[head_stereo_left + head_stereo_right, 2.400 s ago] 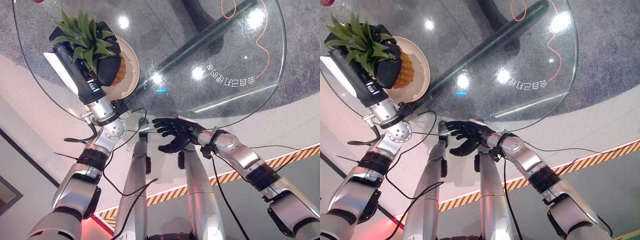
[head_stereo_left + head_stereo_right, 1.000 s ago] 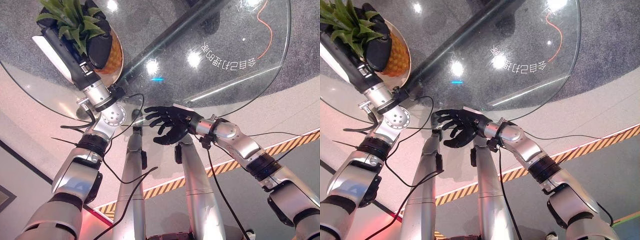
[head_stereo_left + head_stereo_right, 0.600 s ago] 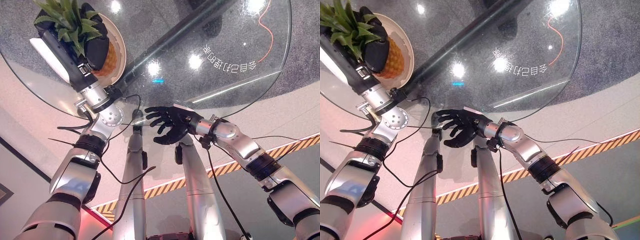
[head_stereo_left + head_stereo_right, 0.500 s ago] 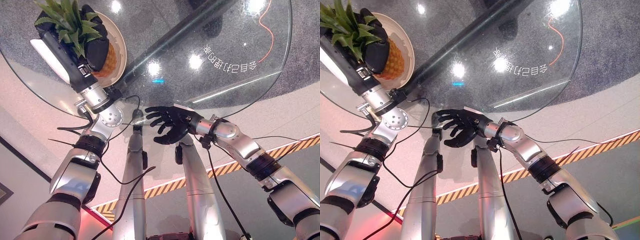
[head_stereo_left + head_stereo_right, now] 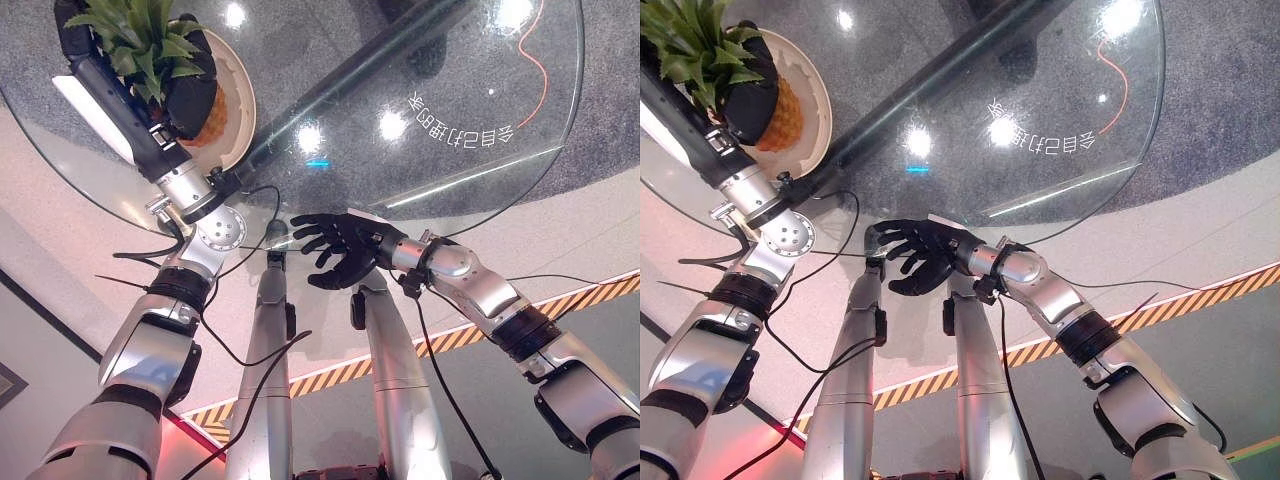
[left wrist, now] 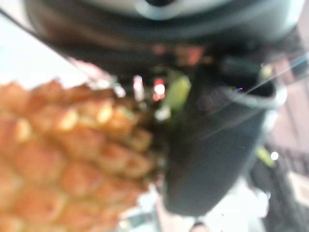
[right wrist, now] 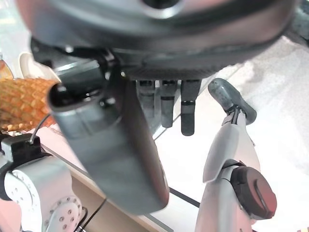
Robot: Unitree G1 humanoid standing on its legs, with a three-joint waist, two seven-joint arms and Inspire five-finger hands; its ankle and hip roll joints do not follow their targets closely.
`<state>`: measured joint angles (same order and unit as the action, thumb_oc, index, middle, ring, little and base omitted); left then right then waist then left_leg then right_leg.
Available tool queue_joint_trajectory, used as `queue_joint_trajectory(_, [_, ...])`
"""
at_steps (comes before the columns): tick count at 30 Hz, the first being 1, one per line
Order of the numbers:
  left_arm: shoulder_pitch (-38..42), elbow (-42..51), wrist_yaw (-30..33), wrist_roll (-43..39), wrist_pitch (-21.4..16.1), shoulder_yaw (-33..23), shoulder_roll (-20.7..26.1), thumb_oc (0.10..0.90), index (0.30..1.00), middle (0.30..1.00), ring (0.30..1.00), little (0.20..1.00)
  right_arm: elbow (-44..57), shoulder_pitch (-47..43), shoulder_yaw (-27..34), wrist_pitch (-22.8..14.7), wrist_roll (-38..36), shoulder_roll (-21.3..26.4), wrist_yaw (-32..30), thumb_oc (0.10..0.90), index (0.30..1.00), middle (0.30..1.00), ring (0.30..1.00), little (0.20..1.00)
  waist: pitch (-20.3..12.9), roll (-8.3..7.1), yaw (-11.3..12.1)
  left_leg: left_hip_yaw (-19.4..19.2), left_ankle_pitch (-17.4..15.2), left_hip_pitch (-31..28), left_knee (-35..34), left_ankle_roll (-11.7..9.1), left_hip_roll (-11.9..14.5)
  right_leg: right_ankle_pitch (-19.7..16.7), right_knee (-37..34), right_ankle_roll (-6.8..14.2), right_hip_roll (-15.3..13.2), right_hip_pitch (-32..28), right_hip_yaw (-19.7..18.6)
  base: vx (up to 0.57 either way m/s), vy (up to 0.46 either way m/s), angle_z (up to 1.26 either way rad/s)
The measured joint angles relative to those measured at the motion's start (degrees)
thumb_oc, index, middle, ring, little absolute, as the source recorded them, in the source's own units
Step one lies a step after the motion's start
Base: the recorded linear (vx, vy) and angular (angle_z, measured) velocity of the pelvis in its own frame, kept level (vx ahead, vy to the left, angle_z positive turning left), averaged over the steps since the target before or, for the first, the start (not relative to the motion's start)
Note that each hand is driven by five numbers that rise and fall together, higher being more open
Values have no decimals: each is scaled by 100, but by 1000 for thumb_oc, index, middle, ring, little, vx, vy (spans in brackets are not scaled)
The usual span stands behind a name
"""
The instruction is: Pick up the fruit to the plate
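Since 2.4 s ago pineapple [image 5: 205, 110] has been carried further over plate [image 5: 240, 90] | left hand [image 5: 185, 85] opening round it | right hand [image 5: 345, 255] idle, fingers spread, near table [image 5: 480, 80] edge | advice: finish the release.

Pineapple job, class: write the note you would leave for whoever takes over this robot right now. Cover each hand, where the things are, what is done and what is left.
Left hand: opening round the pineapple, which sits on the plate at the glass table's left edge.
Right hand: open, idle, near the table's near rim, holding nothing.
Done: the pineapple is picked up and brought to the plate.
Clear: its base already rests on the plate.
Left: finish opening the left hand and draw the arm back without tipping the fruit.
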<state>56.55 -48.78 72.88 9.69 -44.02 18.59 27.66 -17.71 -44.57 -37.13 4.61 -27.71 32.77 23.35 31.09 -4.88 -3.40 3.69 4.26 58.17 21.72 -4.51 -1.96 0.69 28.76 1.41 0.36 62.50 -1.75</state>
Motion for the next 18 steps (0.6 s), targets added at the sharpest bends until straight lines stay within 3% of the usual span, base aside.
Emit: queue_joint_trajectory(18, [-108, -15, -128, -212, 7, 2, -2, 800, 900, 900, 900, 900, -132, 5, -55, 5, 3, -83, 1, 800, 900, 900, 900, 900, 0, 0, 21, 0, 5, -156, -76, 5, 3, 3, -11, 3, -1, -140, 0, -1, -2, 0])
